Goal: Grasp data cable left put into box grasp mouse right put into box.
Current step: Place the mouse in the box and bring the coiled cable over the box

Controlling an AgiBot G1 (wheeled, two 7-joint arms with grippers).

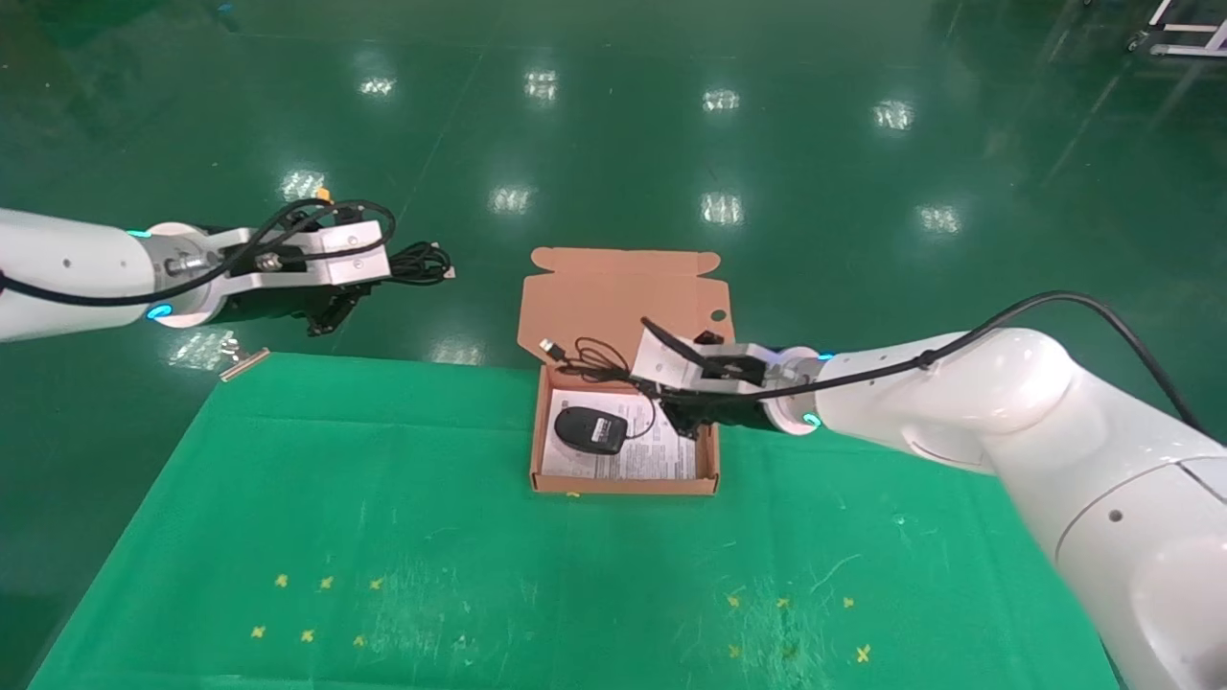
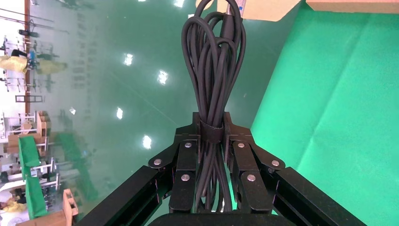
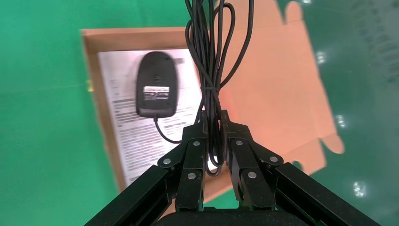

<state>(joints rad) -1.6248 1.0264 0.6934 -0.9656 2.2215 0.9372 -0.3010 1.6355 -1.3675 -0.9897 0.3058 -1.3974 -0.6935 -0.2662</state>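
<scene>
The data cable (image 1: pixel 420 261), a black strapped coil, is held in my shut left gripper (image 1: pixel 376 276) in the air over the floor, beyond the table's far left corner. The left wrist view shows the coil (image 2: pixel 214 70) clamped at its strap between the gripper's (image 2: pixel 211 125) jaws. The mouse (image 1: pixel 590 428) lies label up inside the box (image 1: pixel 623 486) on the white sheet. My right gripper (image 1: pixel 663 395) hovers over the box's right side, shut on the mouse's bundled cord (image 1: pixel 594 364). The right wrist view shows the cord (image 3: pixel 211 56), mouse (image 3: pixel 156 84) and gripper (image 3: pixel 212 120).
The box lid (image 1: pixel 623 297) lies open, leaning away past the table's far edge. A small metal piece (image 1: pixel 243 363) sits at the far left corner of the green cloth (image 1: pixel 383 537). Yellow cross marks (image 1: pixel 316 609) dot the near cloth. Shiny green floor surrounds the table.
</scene>
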